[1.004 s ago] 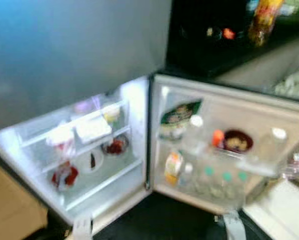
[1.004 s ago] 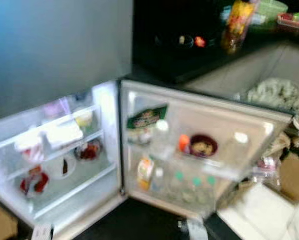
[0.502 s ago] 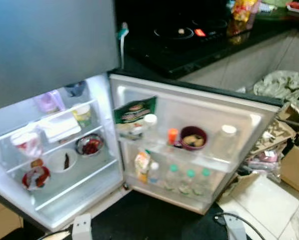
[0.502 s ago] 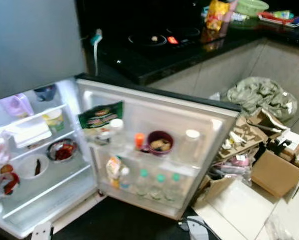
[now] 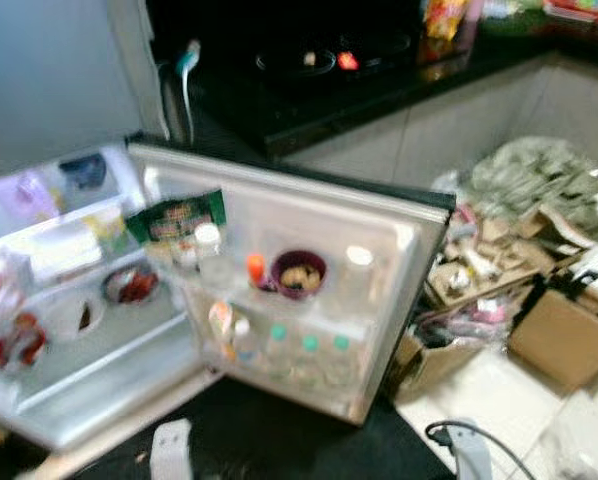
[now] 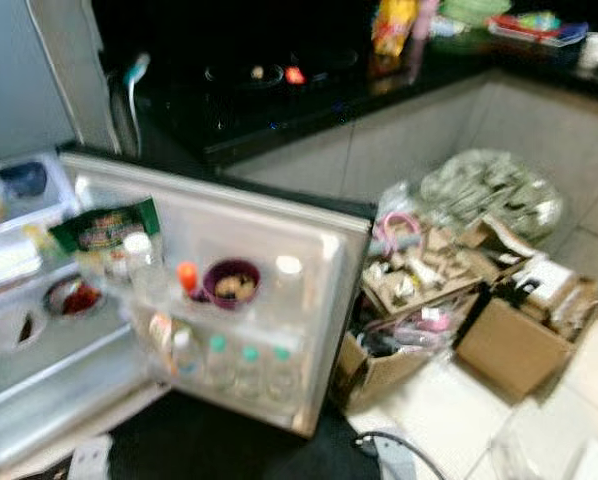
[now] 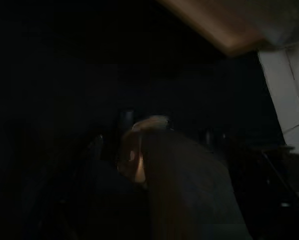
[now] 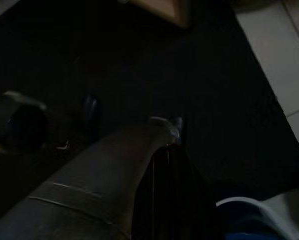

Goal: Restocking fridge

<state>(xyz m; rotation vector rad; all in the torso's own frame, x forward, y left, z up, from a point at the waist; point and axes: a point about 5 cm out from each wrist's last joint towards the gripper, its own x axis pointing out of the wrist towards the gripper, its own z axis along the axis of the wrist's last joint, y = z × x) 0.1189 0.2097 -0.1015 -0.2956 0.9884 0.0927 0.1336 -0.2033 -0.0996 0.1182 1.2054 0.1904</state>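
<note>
Left eye view: fridge door (image 5: 379, 240) is seen open, shelves stocked. Claw states cannot be told. Stock should be located before approaching.

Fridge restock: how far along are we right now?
Done: the small silver fridge door stands open, its racks holding a maroon bowl, a green snack packet and green-capped clear bottles; the shelves hold dishes. In hand: nothing that I can see; both arms hang low. Left: fetch more stock, then shut the door.
</note>
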